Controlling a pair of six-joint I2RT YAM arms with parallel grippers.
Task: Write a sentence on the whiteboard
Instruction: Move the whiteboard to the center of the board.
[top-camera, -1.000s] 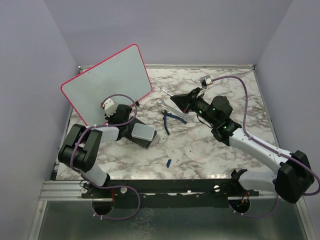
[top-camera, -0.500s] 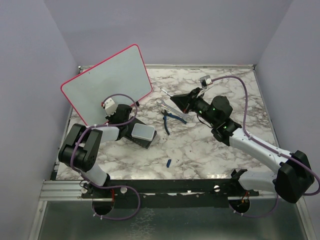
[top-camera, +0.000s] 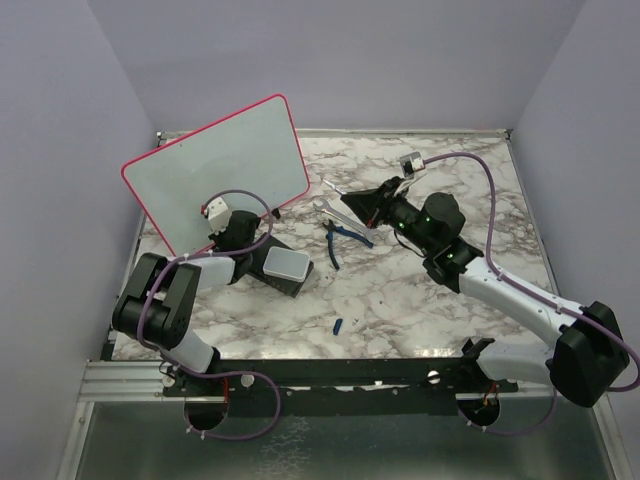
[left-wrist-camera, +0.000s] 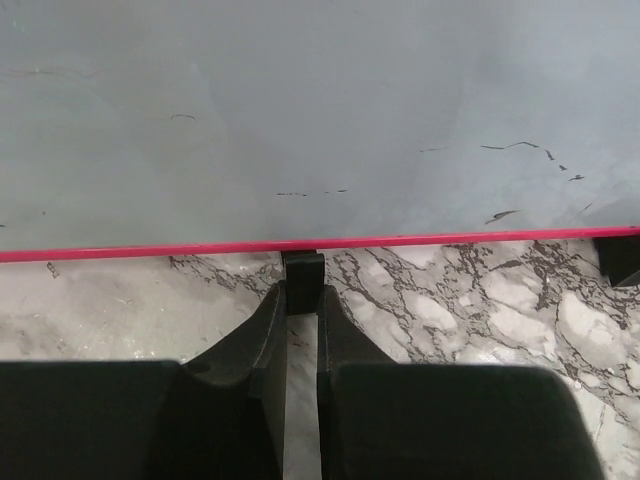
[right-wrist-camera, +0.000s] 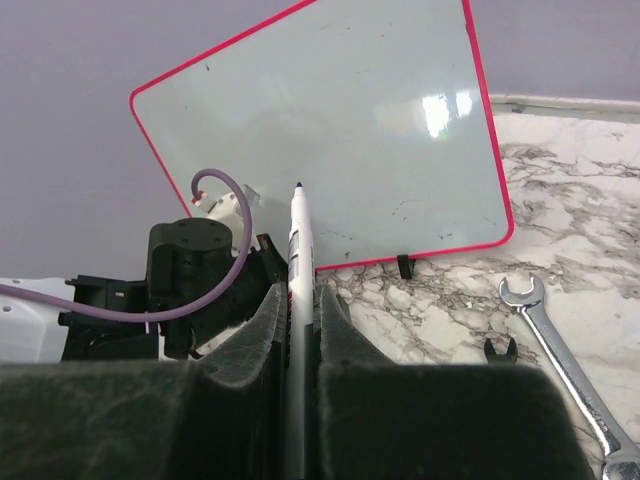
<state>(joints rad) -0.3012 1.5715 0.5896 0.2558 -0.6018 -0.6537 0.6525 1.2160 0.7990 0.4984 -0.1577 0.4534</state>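
Observation:
The whiteboard (top-camera: 215, 170) with its red-pink frame stands tilted at the back left. Its face shows only faint dark specks; no blue sentence shows on it. My left gripper (top-camera: 258, 222) is shut on a small black foot (left-wrist-camera: 303, 268) under the board's lower edge (left-wrist-camera: 300, 243); in the left wrist view my left gripper (left-wrist-camera: 302, 292) sits just under that edge. My right gripper (top-camera: 365, 203) is shut on a white marker (right-wrist-camera: 299, 240). The marker's dark tip (top-camera: 325, 181) points at the board from its right, with a gap between them. The board fills the upper right wrist view (right-wrist-camera: 330, 130).
A dark block with a grey-white pad (top-camera: 285, 268) lies beside the left arm. A silver wrench (top-camera: 340, 215) and blue-handled pliers (top-camera: 345, 238) lie under the right gripper. A small blue cap (top-camera: 338, 325) lies near the front. The wrench (right-wrist-camera: 560, 350) also shows at the right wrist view's right.
The whiteboard has shifted slightly to the right and stands a little more upright with the left gripper. The right gripper and marker have hardly moved.

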